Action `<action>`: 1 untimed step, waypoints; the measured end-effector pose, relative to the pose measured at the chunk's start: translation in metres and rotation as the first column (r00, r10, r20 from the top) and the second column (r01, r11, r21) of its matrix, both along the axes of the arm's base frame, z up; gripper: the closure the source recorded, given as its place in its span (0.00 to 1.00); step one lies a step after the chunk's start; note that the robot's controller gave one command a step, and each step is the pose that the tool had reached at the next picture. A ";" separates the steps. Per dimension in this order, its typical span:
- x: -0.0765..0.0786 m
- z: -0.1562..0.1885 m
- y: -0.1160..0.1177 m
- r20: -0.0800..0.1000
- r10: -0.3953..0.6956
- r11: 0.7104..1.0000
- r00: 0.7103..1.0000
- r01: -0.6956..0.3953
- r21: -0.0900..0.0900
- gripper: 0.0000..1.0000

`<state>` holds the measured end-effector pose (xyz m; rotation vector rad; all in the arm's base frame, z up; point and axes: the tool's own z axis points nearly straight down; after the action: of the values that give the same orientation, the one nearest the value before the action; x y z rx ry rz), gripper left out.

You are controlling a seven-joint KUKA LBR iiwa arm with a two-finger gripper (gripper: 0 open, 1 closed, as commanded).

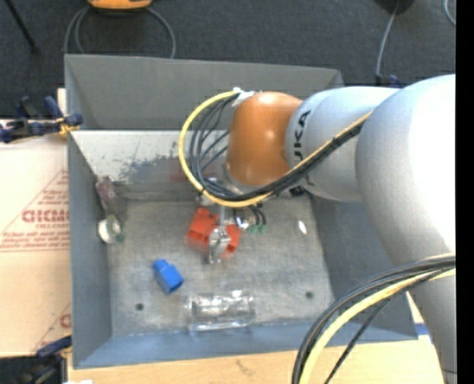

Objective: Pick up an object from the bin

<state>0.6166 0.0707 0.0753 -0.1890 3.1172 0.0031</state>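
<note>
Seemingly down on orange block (pixel 199 229); cannot tell gripper (pixel 217 246) open or closed; could slip if gripped off-centre.

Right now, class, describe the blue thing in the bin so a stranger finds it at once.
Look into the grey bin, at the lower left of its floor. Left of the gripper and the orange thing lies a small blue block. Nothing else is blue; beside it lies a clear plastic piece.
</note>
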 end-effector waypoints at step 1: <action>0.003 0.003 -0.001 0.010 -0.003 1.000 1.000 0.003 0.001 1.00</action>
<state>0.6201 0.0695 0.0787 -0.1838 3.1075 0.0036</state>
